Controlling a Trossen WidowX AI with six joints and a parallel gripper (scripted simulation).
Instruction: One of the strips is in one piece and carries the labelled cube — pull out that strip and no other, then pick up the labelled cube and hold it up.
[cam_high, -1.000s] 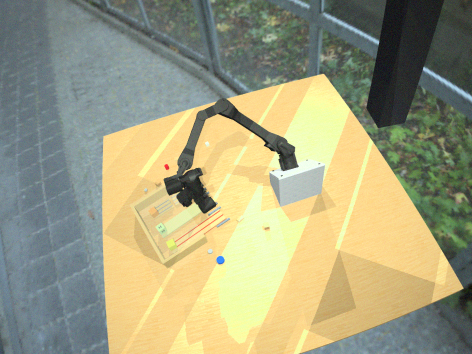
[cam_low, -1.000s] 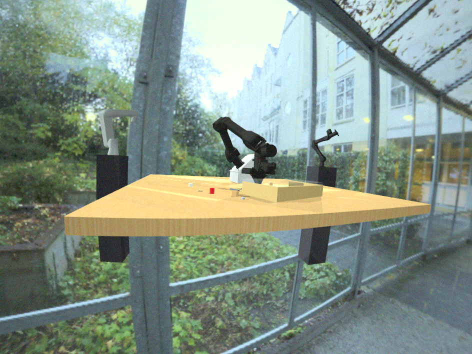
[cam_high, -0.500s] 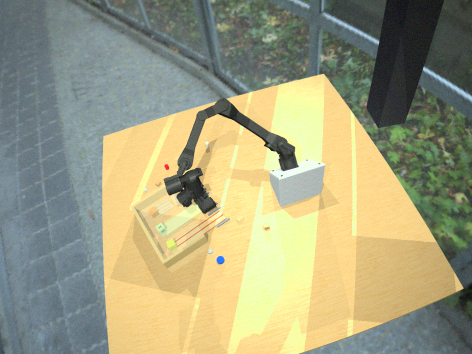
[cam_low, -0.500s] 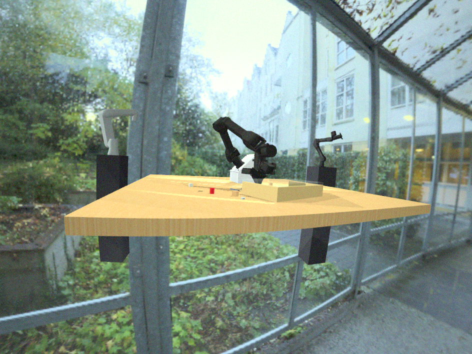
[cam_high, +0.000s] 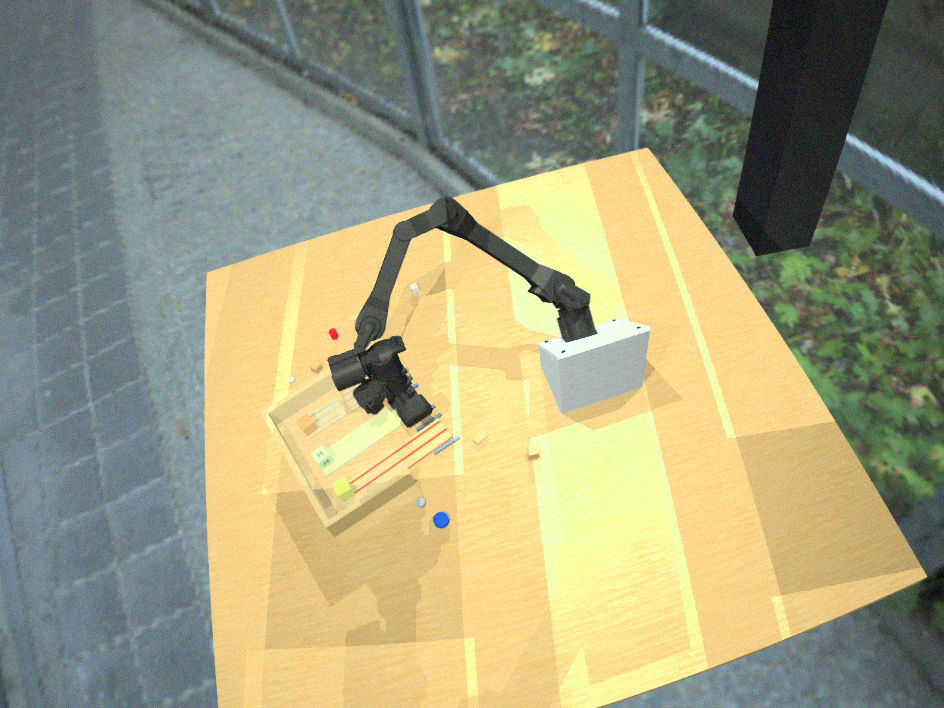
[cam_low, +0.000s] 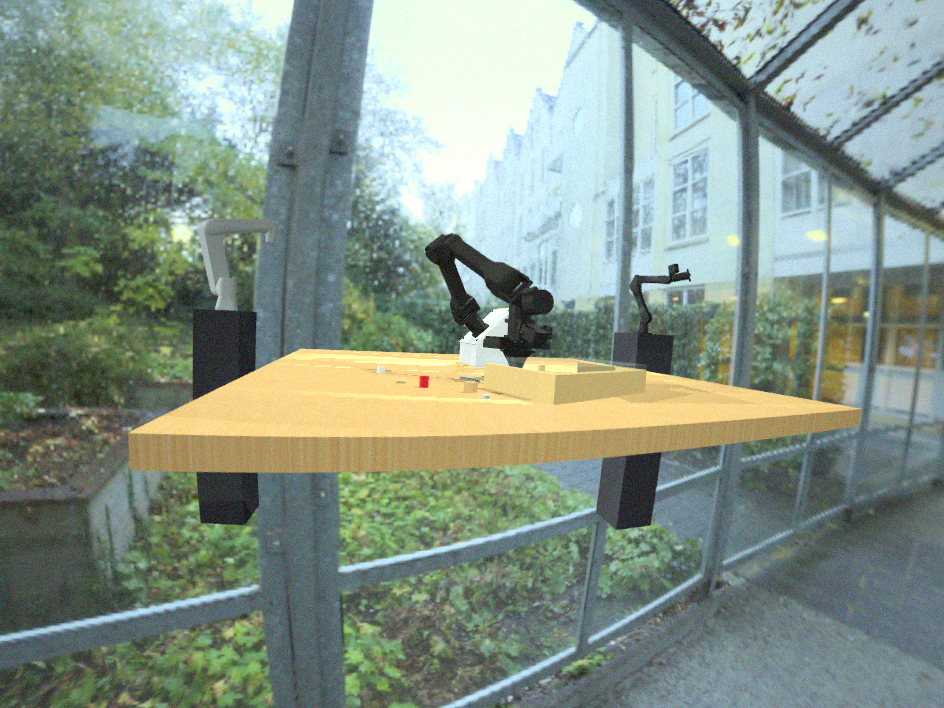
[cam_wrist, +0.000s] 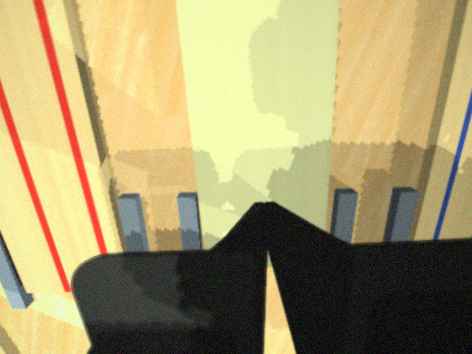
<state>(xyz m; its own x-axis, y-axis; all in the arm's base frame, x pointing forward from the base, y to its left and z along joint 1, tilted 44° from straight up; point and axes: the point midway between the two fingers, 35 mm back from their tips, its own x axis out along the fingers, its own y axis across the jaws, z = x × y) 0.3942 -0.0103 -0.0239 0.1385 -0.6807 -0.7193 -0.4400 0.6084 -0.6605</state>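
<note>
A shallow wooden tray (cam_high: 283, 440) (cam_low: 564, 384) holds three strips. The middle one is a pale green strip (cam_high: 367, 437) (cam_wrist: 225, 100) carrying a pale labelled cube (cam_high: 322, 455) at its far end. A strip with red lines (cam_high: 396, 454) (cam_wrist: 60, 100) carries a yellow cube (cam_high: 342, 488). A strip with blue lines (cam_high: 327, 411) (cam_wrist: 457, 160) carries an orange cube (cam_high: 306, 422). My gripper (cam_high: 419, 417) (cam_low: 526, 352) (cam_wrist: 263, 211) is shut, its tips low over the near end of the pale green strip, between grey-blue posts (cam_wrist: 132, 220). I cannot tell whether it touches the strip.
The arm's white base box (cam_high: 594, 373) stands to the right. Around the tray lie a red cylinder (cam_high: 333, 333), a blue disc (cam_high: 440, 519), a white block (cam_high: 414, 288) and small tan blocks (cam_high: 480, 437) (cam_high: 533, 452). A black pillar (cam_high: 808, 121) hangs at the upper right.
</note>
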